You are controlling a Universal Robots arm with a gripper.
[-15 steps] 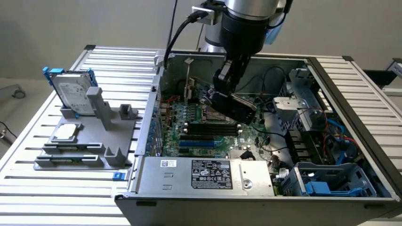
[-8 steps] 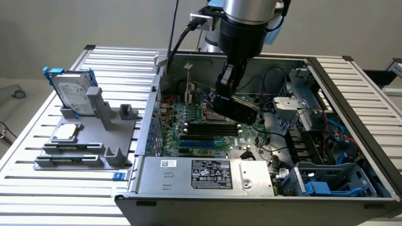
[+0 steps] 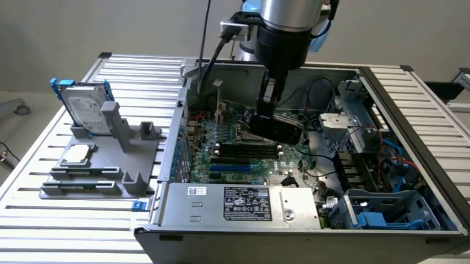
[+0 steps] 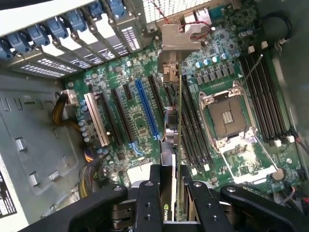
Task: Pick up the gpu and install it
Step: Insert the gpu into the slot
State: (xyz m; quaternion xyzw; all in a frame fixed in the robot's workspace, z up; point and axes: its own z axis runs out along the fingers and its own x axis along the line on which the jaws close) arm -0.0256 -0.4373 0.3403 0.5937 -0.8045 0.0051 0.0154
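Closest to us in the wrist view, the gripper (image 4: 170, 176) was clamped on the gpu (image 4: 172, 131), a finger (image 4: 147, 198) on each face of the card, which we saw edge-on. Farther out, its silver end bracket (image 4: 179, 39) pointed toward the rear slot openings. Beyond the card lay the motherboard (image 4: 118, 150), with a blue slot (image 4: 146, 107) on one side and the CPU socket (image 4: 231, 118) on the other. In the exterior view we saw the power supply (image 3: 242, 203) at the front of the open case (image 3: 294, 247). Behind it the card hung over the board. On the table (image 3: 132, 71), at the exterior view's left, a grey rack (image 3: 110, 165) held a blue-framed hard drive (image 3: 85, 107).
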